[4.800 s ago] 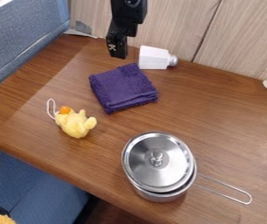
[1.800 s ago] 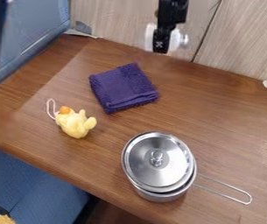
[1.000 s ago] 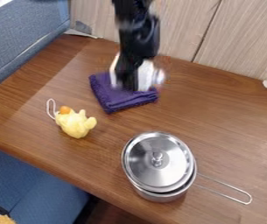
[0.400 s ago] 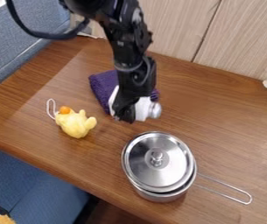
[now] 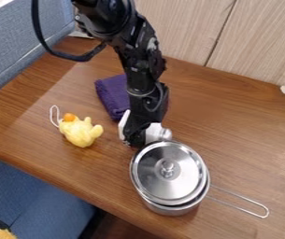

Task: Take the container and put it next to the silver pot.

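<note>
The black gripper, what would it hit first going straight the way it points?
Likely the wooden table, just beside the silver pot, though it might clip the pot's rim; the height of the gripper is unclear from this slanted view.

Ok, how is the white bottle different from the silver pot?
The small white container with a silvery cap is smaller than the round, lidded silver metal pot. The container is white with a silvery cap; the pot is silver all over. The container lies on its side in the black end effector, while the pot stands upright. Both have silvery tops.
</note>
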{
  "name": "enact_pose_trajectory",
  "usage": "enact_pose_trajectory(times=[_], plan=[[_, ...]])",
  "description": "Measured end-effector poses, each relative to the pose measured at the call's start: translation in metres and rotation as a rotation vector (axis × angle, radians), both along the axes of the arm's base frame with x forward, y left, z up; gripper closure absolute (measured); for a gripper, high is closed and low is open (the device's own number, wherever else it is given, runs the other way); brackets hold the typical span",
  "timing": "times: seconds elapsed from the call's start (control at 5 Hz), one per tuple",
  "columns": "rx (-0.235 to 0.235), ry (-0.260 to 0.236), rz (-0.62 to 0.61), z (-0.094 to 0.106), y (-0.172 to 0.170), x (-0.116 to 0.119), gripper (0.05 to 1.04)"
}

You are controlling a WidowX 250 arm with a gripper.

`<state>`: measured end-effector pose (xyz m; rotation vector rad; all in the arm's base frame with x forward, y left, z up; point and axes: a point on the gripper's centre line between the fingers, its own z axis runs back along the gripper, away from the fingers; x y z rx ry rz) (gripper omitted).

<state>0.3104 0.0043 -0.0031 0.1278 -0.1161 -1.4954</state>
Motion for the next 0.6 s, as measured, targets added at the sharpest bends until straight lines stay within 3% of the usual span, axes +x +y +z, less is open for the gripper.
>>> enact_pose_trajectory(times=[0.2, 0.4, 0.6], plan=[[0.017, 0.002, -0.003, -0.001, -0.001, 0.0, 0.341], [0.077, 0.012, -0.007, -0.001, -0.004, -0.001, 0.091], [0.079, -0.071, -0.042, 0.019, -0.008, 0.006, 0.078]])
